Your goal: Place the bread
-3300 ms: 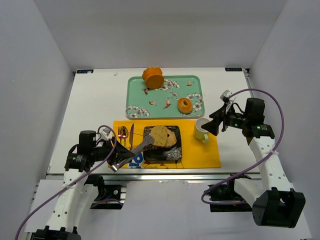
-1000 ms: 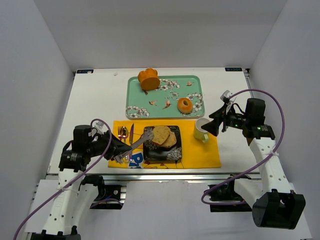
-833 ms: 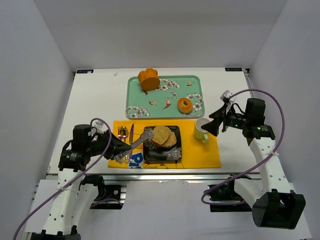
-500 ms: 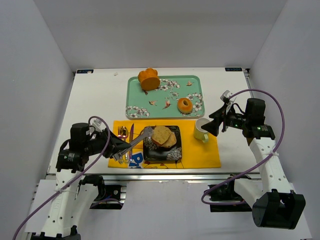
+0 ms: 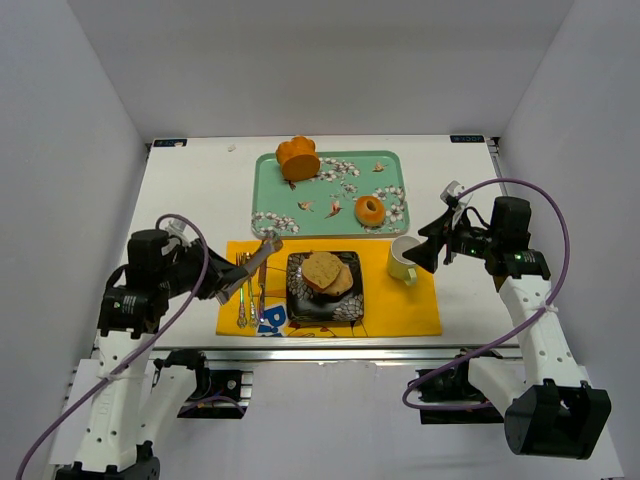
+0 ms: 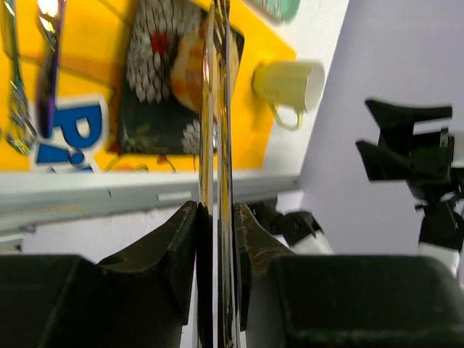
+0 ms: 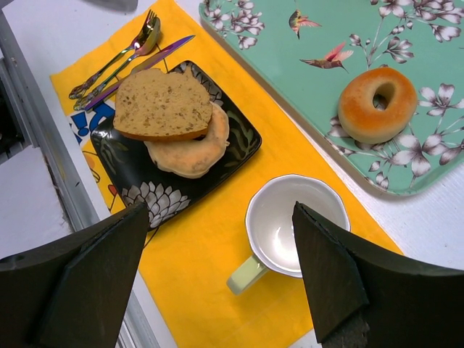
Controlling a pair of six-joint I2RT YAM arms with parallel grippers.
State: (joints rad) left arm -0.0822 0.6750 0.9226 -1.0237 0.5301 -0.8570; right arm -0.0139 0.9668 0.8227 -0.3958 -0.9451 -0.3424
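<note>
Left gripper (image 6: 216, 214) is clamped narrow on a pair of metal tongs (image 5: 255, 262), whose blades run straight out between its fingers, and the right gripper (image 5: 420, 252) hangs spread wide with nothing in it, just beside the pale yellow mug (image 5: 403, 260). Plain white walls (image 5: 300, 60) box in a white table (image 5: 190, 200). Toward the far side lies a teal flowered tray (image 5: 290, 215) with an orange cake (image 5: 297, 155) at its far left corner and a ring doughnut (image 5: 370, 210) near its right end. Nearer the arms is a yellow placemat (image 5: 400, 310), and on it a black patterned plate (image 5: 345, 308), the mug to its right and cutlery (image 5: 243, 285) to its left. The bread (image 5: 322, 268) sits on the plate, a brown slice lying on top of a paler round piece (image 5: 347, 280). A few seconds ago the tongs reached over the plate's left edge at the bread; now the left arm has drawn back and swung away, the tong tips are off the plate above the mat's far left corner, and the right arm has not moved.
</note>
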